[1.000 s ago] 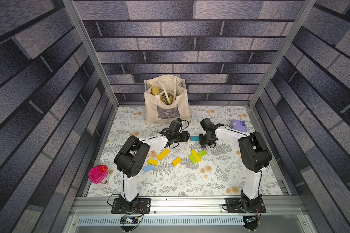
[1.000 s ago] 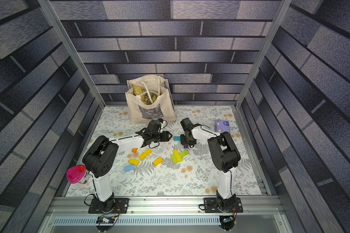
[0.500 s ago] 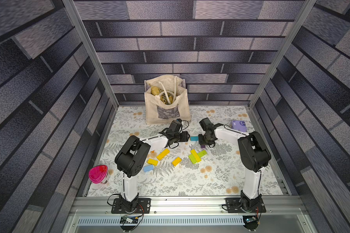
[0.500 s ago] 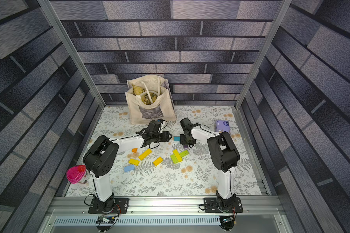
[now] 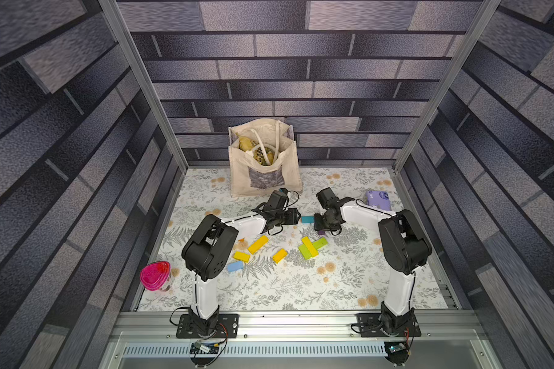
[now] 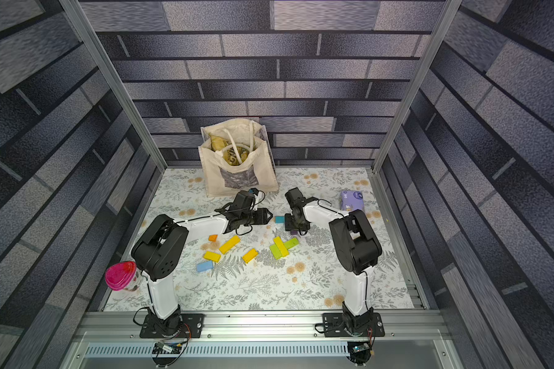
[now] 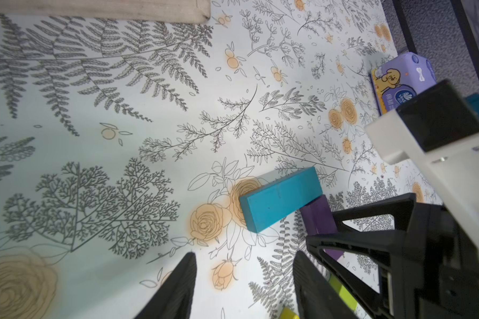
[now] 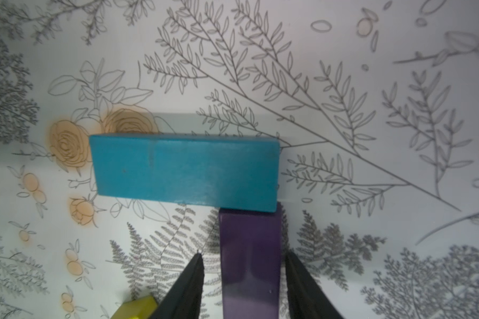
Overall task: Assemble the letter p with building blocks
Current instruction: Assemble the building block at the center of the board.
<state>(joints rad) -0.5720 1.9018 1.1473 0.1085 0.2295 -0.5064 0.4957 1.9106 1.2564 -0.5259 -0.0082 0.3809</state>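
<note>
My right gripper (image 8: pixel 242 255) straddles the purple block (image 8: pixel 250 243) — jaws apart, a sliver of mat (image 8: pixel 371 82) showing on each side, so nothing is clamped. That block's end butts against the teal block (image 8: pixel 183 171), at one end of its long side; both lie flat. My left gripper (image 7: pixel 244 256) hangs near the teal block, jaws apart and empty. The yellow blocks (image 5: pixel 258 244) and the blue block (image 5: pixel 235 266) lie nearer my bases.

Your left arm (image 5: pixel 205 292) and right arm (image 5: pixel 397 287) are twins: white link shells between black joint housings, each on a black base plate (image 5: pixel 228 329) with silver screws, a small circuit board (image 5: pixel 203 346) at its six o'clock. Black cables (image 5: pixel 263 209) loop near the wrists; your left gripper (image 7: pixel 244 254) has matte black wedge fingers (image 7: pixel 177 287).
</note>
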